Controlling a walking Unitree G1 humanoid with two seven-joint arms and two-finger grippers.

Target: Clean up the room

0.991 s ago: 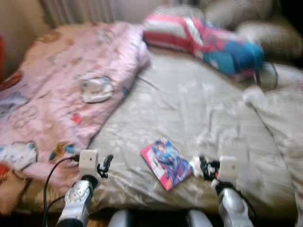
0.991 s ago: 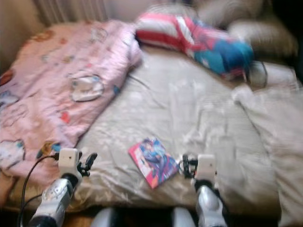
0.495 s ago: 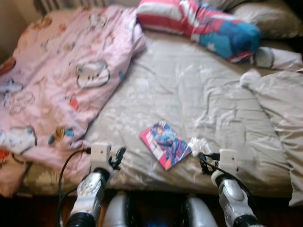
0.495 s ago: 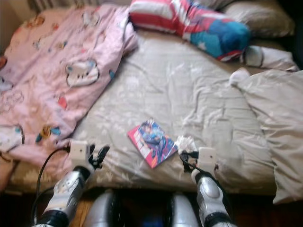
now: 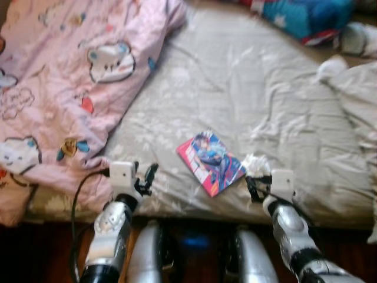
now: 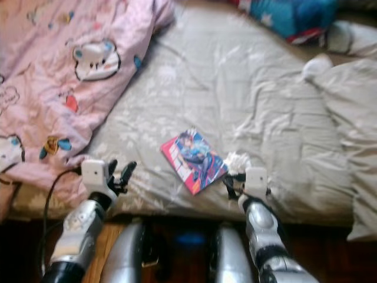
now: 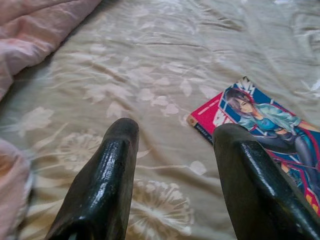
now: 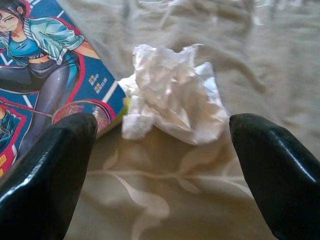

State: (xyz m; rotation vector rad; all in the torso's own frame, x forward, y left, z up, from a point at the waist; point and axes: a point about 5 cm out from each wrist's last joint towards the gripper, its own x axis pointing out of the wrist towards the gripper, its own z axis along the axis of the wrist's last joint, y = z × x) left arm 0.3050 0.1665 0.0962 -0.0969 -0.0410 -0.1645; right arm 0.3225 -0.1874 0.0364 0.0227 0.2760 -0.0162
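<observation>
At bed's near edge, our right gripper [image 8: 162, 150] spread wide, fingers either side of crumpled white tissue [image 8: 172, 95], not touching. Tissue touches glossy pink-and-blue comic book [image 5: 210, 163] on beige floral sheet [image 5: 247, 100]. Our left gripper [image 7: 172, 165] parted, empty. Beyond, pink cartoon-print blanket [image 5: 65, 76].

Crumpled white tissue [image 8: 172, 95] touches the comic book [image 5: 211, 163] on the bed.

Head stereo pair looking down over bed [image 5: 247, 94], wrist views close to sheet (both sharing the comic book [image 7: 270, 125])
</observation>
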